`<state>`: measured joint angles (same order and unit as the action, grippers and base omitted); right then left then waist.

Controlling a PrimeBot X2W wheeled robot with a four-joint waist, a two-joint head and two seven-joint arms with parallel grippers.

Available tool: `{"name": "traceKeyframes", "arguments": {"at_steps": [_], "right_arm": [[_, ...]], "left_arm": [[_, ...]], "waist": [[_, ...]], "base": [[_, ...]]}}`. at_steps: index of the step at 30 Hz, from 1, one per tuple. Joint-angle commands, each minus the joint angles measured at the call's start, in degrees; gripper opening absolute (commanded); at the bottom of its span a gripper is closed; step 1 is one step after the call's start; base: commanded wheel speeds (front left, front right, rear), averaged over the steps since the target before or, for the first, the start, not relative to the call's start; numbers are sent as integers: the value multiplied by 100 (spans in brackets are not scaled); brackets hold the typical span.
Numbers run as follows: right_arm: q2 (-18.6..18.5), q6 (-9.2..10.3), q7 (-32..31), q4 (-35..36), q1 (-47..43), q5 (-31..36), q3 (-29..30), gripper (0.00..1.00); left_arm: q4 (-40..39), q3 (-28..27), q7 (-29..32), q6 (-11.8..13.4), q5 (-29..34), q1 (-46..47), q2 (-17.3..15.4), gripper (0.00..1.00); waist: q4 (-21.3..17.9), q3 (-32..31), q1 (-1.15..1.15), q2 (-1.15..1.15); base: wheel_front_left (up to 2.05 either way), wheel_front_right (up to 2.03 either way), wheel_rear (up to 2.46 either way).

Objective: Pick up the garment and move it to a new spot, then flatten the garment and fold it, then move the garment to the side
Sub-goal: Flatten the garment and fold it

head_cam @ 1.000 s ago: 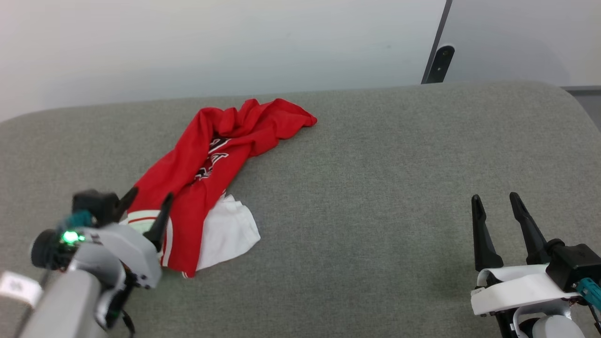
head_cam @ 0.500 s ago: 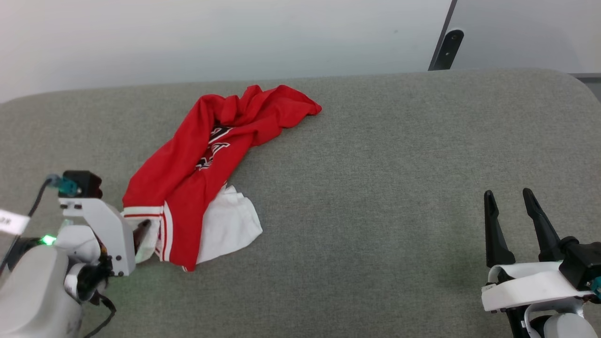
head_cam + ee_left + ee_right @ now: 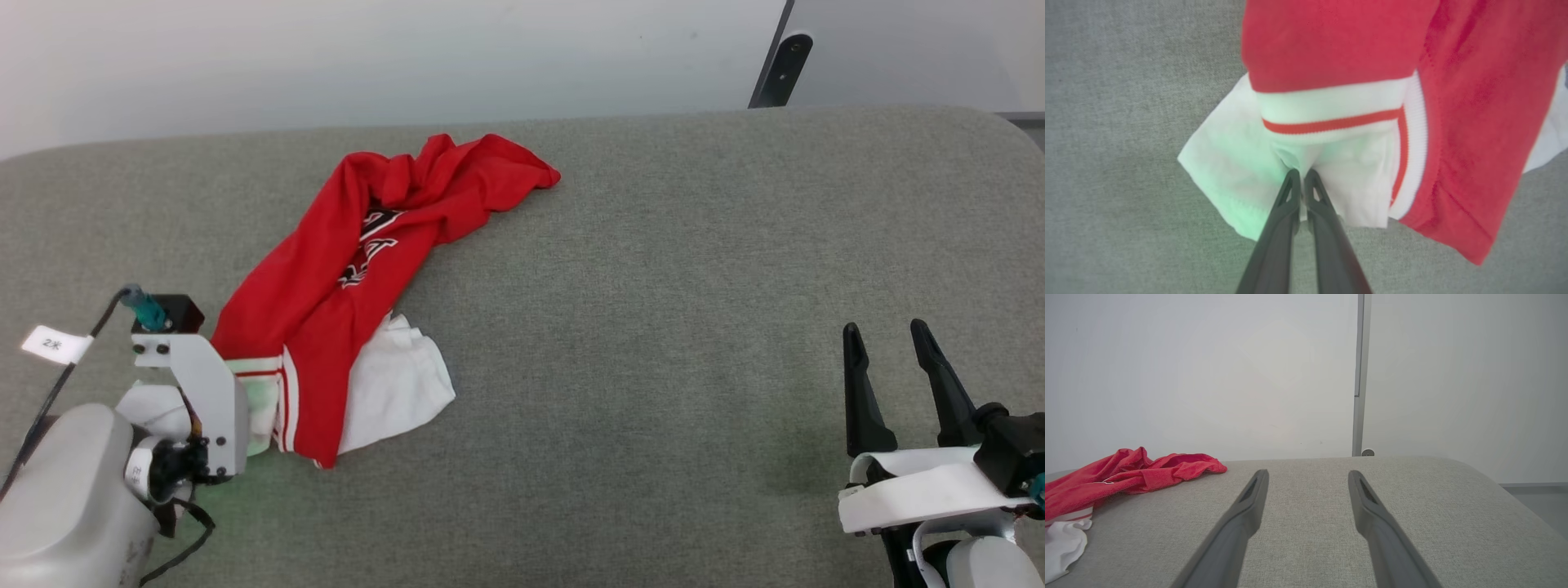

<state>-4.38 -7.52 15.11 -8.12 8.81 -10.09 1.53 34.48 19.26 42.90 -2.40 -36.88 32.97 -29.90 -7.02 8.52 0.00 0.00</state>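
You've got the grey padded bench (image 3: 694, 286) with the garment (image 3: 326, 278) crumpled on its left half — red body reaching the far edge, white sleeve (image 3: 1224, 163) at the near end. Left hand (image 3: 1302, 173) is clamped on that sleeve, fingers nearly together. Right hand (image 3: 883, 327) — fingers apart, empty, well clear at the right.

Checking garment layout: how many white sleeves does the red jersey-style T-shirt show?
2. On the red jersey-style T-shirt, one white sleeve is pinched in the left gripper; the other white sleeve lies spread on the grey fabric surface.
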Motion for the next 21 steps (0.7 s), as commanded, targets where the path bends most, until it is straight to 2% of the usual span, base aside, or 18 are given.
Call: {"name": "traceKeyframes", "arguments": {"at_steps": [1, 7, 12, 21], "right_arm": [[0, 6, 5, -7, 67, -44, 11, 100], [12, 6, 6, -11, 86, -60, 23, 100], [23, 6, 6, -16, 68, -80, 70, 100], [20, 6, 6, -22, 62, -108, 101, 100]], "left_arm": [[-2, -6, 67, 76, -50, 36, 7, 0], [-83, -51, 110, 119, -130, 80, -1, 0], [-198, -84, 72, 181, -59, 178, -152, 0], [-443, -101, 145, 285, 190, 480, -644, 0]], "waist": [[-14, 23, 0, 0], [-27, 57, 0, 0], [-25, 76, 0, 0], [-12, 146, 0, 0]], "base": [[0, 0, 0], [0, 0, 0], [0, 0, 0], [0, 0, 0]]}}
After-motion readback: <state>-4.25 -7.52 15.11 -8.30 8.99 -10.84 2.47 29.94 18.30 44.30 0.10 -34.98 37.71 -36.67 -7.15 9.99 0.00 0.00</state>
